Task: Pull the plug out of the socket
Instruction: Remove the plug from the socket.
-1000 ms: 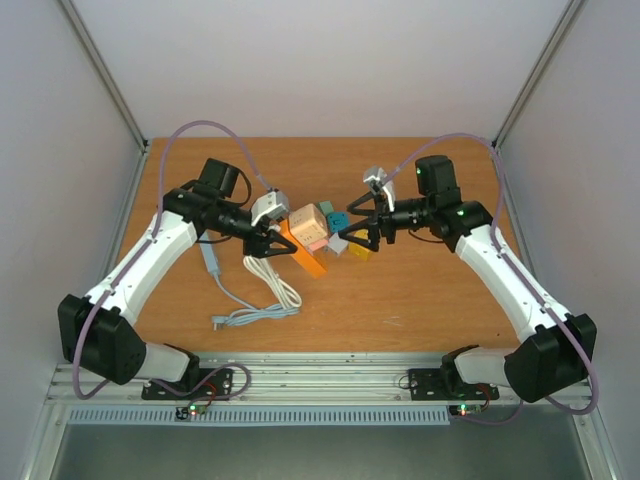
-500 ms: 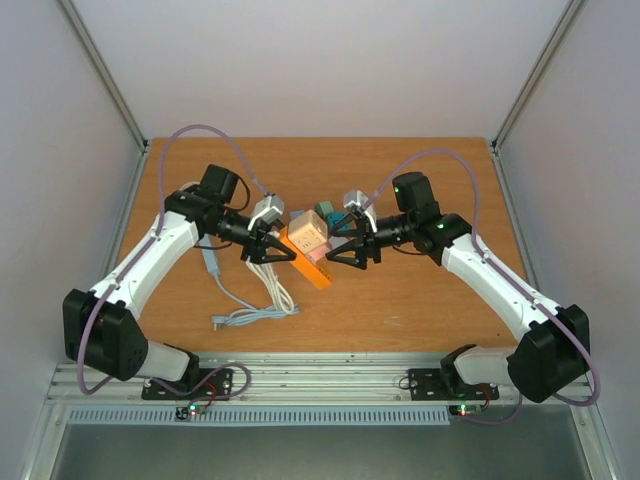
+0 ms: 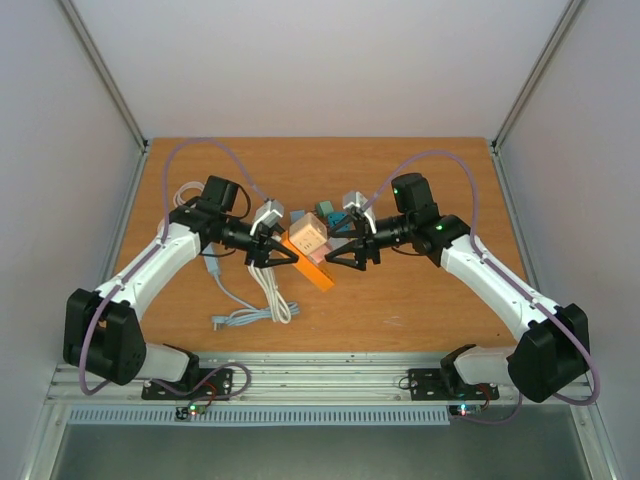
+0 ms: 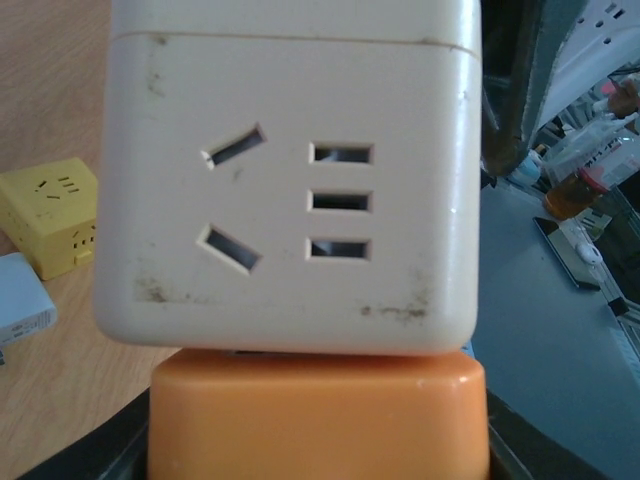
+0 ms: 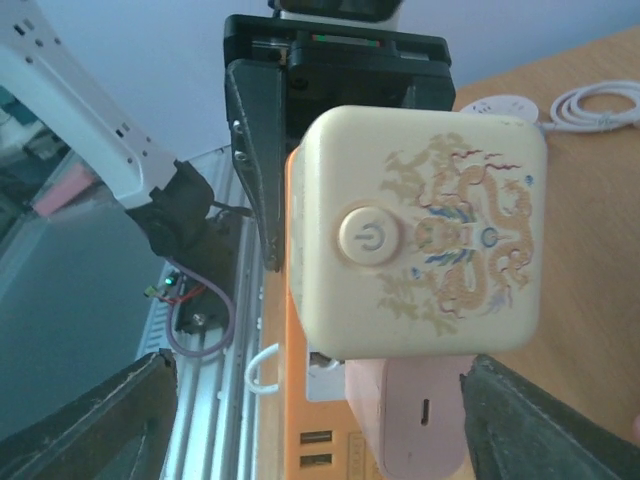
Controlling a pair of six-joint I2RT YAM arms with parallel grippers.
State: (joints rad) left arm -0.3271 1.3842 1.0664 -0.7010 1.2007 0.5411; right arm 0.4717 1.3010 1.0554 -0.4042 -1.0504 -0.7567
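My left gripper (image 3: 280, 252) is shut on the end of the orange socket strip (image 3: 320, 268), holding it off the table. A cream cube plug (image 3: 308, 232) with a power button and dragon print sits on the strip, and a pink plug (image 5: 415, 420) sits beside it. The left wrist view shows the cube's slotted face (image 4: 290, 180) above the orange strip (image 4: 318, 420), which sits between the jaws of the left gripper (image 4: 318, 440). My right gripper (image 3: 340, 250) faces the cube (image 5: 425, 240), open. Its fingers straddle the pink plug and the strip (image 5: 300, 420), and one finger is close to the pink plug.
Teal and other small cube adapters (image 3: 330, 212) lie behind the strip. A yellow cube (image 4: 45, 215) rests on the table. The strip's white cable (image 3: 268, 300) trails toward the near edge beside a grey plug lead (image 3: 212, 265). A white coil (image 3: 185, 192) lies far left.
My right arm swung left up to the plugs on the strip and its jaws narrowed. The left gripper kept its hold on the strip and shifted slightly.
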